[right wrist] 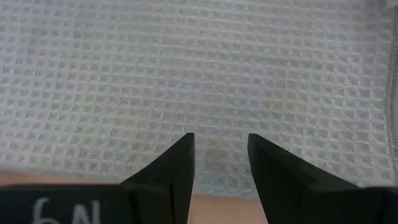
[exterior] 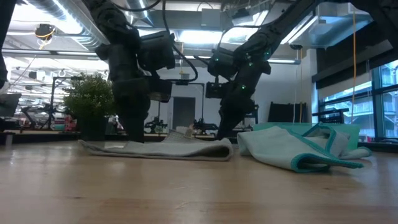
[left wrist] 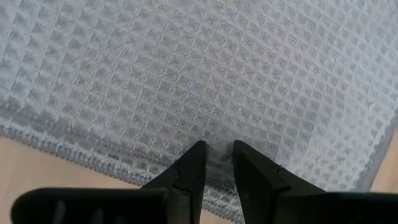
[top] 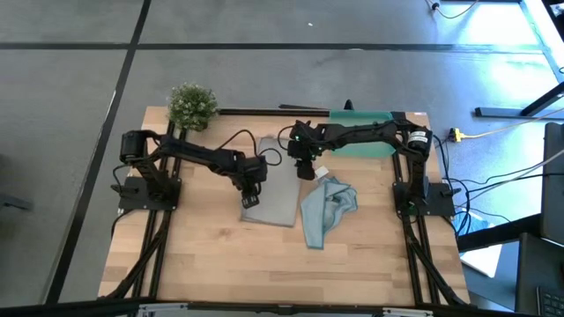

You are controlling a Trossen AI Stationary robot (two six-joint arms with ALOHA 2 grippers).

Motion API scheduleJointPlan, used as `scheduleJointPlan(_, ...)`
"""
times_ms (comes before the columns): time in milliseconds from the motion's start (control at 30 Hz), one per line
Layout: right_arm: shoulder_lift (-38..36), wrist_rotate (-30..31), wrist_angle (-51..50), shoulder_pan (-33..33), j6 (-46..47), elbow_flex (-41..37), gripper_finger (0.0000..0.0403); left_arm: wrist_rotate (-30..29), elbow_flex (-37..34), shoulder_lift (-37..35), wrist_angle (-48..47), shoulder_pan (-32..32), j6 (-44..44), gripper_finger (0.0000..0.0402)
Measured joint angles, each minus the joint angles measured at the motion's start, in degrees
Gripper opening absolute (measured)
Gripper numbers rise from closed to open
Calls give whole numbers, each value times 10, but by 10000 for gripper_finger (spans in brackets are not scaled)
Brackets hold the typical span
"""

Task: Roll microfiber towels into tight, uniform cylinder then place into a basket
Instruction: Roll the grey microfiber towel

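At the centre of the high view, the grey towel (top: 275,195) is spread flat on the table (top: 211,264), with the light blue towel (top: 328,210) crumpled just to its right and the basket (top: 363,143) at upper right. The left gripper (left wrist: 215,163) is set on the towel's near-left edge, its fingers parted only a sliver, with a small fold seemingly pinched. The right gripper (right wrist: 221,155) is held over the right edge, moderately open and empty. The waffle cloth is judged soft, light and limp; it is best taken at one hem, both corners together.
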Motion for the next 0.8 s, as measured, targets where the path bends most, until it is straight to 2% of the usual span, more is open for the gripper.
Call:
scheduleJointPlan(167,0,0,-1,4,-2,0,150,-36,5,-20,-12,9,1,78)
scheduleJointPlan(367,0,-4,-38,41,-5,28,150,-67,8,-65,-8,33,1,78)
scheduleJointPlan(633,0,6,-137,94,-89,93,150,-101,8,-121,-31,38,1,78)
scheduleJointPlan(800,-1,5,-204,117,-90,138,150,-140,9,-156,-62,24,-23,78)
